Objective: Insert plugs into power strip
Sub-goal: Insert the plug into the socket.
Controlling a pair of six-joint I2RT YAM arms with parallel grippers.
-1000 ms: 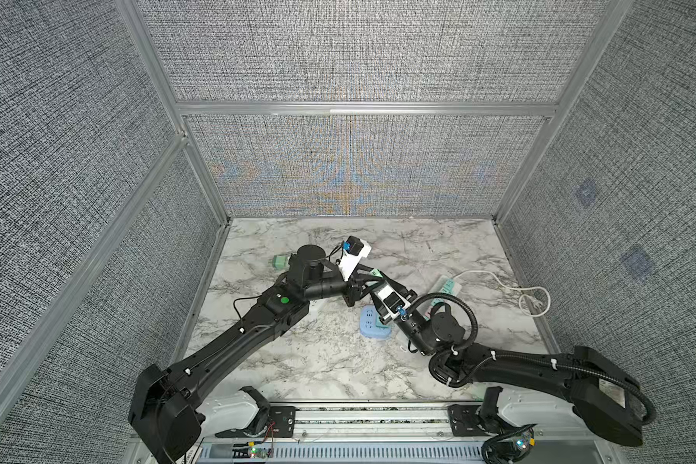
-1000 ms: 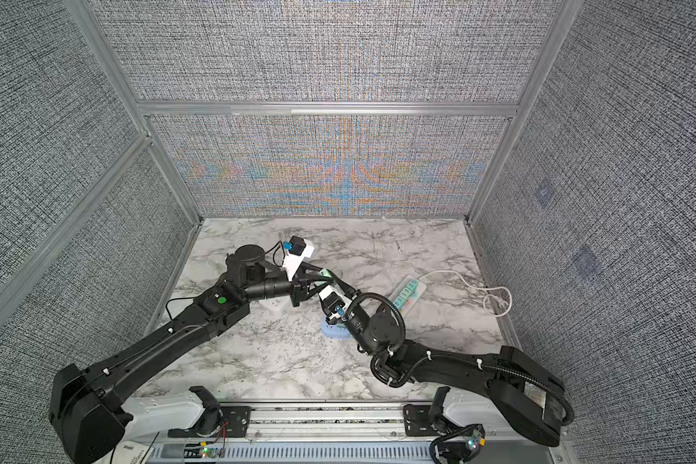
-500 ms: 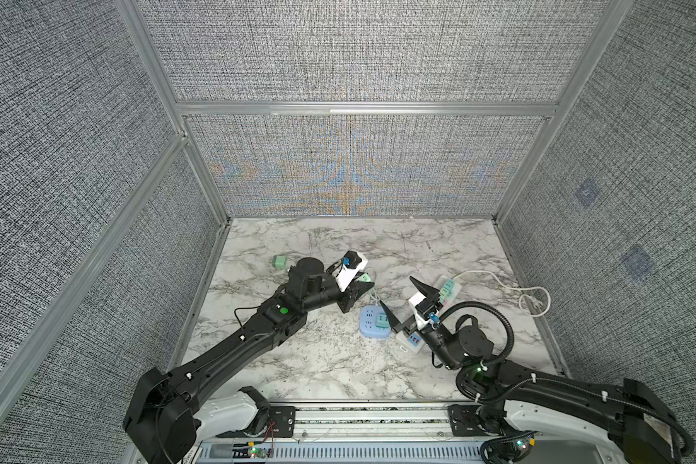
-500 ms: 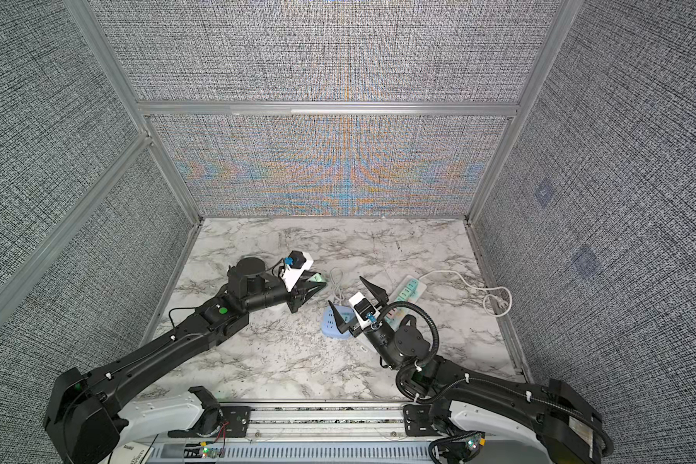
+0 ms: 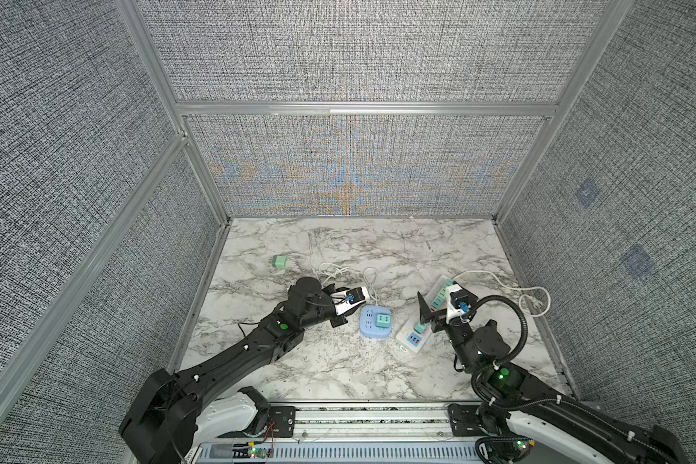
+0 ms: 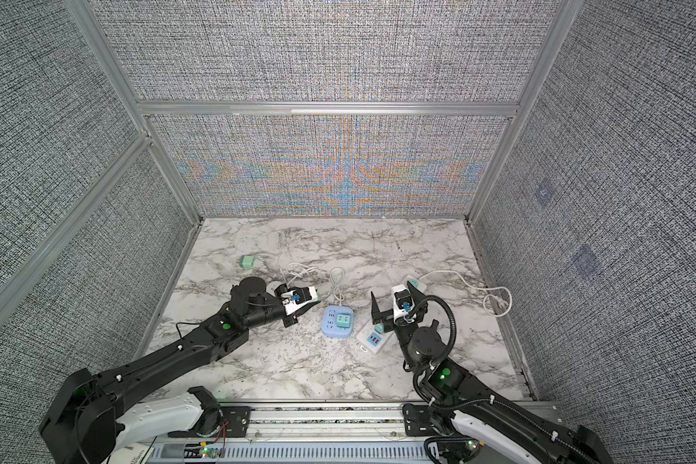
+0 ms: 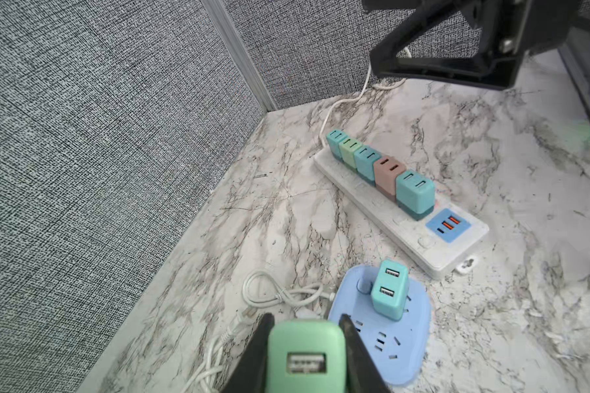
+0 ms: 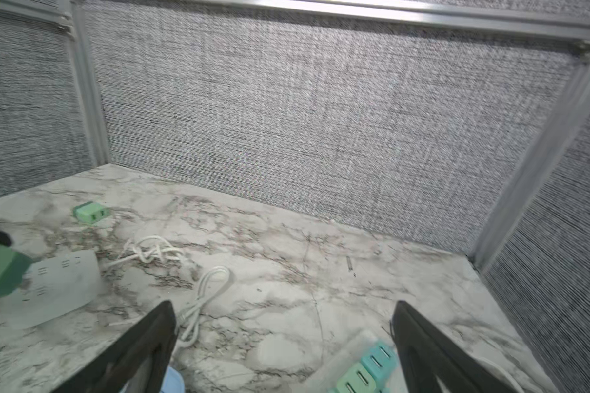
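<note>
My left gripper [image 7: 307,320] is shut on a mint green plug [image 7: 305,357], just short of the blue power strip [image 7: 406,340]. In both top views the left gripper [image 5: 340,319] sits left of that blue power strip [image 5: 374,321], which has one teal plug [image 5: 382,320] standing in it. The long white power strip [image 7: 389,217] carries several plugs in a row, with a pink plug [image 7: 389,172] among teal and green ones. My right gripper [image 8: 283,306] is open and empty, hovering over the white power strip [image 5: 412,341]. A loose green plug [image 5: 279,262] lies at the far left.
A second white strip [image 8: 62,285] lies under the left gripper, with a coiled white cable [image 8: 154,251] beside it. Another white cord [image 5: 499,281] loops toward the right wall. Grey fabric walls enclose the marble table [image 5: 338,369] on three sides.
The right gripper opened and swung right, from beside the left gripper over the blue strip to above the white strip. The left gripper drew back slightly, still holding its green plug.
</note>
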